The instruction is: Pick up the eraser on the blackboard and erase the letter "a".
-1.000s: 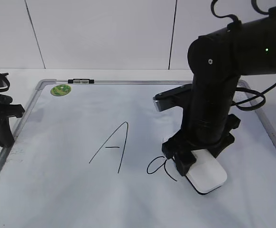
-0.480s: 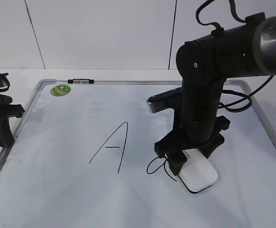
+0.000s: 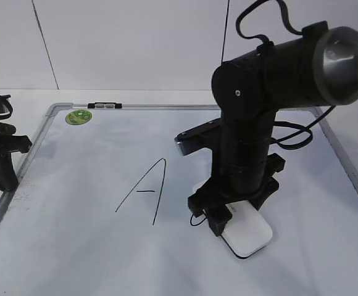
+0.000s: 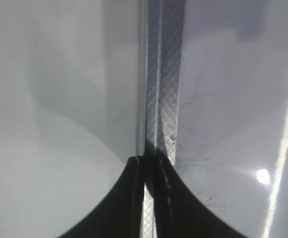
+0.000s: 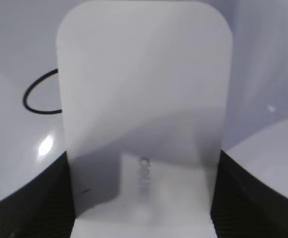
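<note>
Your scene, left to right: white counter (image 3: 18,98), panelled white wall behind. Left end effector (image 4: 149,198) parked over grey cross-hatched frame of blackboard (image 3: 74,246), fingers pressed together, empty. Glossy board, green sticker (image 3: 79,116), angular capital "A" (image 3: 143,192). Letter "a" (image 3: 195,219) mostly covered (only loop edge shows). Right end effector (image 3: 231,216) clamps smooth white rounded eraser (image 3: 248,236), flat on board.

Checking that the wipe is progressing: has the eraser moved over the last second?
Yes. The eraser, held by the right gripper, has slid left toward the capital A, covering most of the letter "a".
</note>
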You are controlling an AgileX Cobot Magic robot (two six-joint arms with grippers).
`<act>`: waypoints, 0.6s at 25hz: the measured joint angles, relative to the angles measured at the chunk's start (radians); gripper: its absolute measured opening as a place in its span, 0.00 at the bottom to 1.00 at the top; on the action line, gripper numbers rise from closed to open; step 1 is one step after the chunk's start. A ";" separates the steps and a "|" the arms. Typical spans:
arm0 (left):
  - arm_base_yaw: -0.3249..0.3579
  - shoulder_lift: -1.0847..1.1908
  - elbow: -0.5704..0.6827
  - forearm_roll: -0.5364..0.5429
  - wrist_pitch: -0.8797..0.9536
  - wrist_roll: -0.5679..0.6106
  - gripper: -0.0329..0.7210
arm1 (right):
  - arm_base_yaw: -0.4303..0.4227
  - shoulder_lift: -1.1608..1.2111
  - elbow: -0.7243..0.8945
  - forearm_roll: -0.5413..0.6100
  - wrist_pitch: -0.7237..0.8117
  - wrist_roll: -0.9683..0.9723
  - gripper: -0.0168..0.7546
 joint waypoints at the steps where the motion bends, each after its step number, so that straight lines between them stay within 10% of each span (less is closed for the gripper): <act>1: 0.000 0.000 0.000 0.000 0.000 0.000 0.06 | 0.015 0.002 0.000 0.000 0.000 0.000 0.75; 15: 0.000 0.000 0.000 -0.003 0.000 0.000 0.06 | 0.109 0.004 -0.004 -0.011 0.011 -0.001 0.75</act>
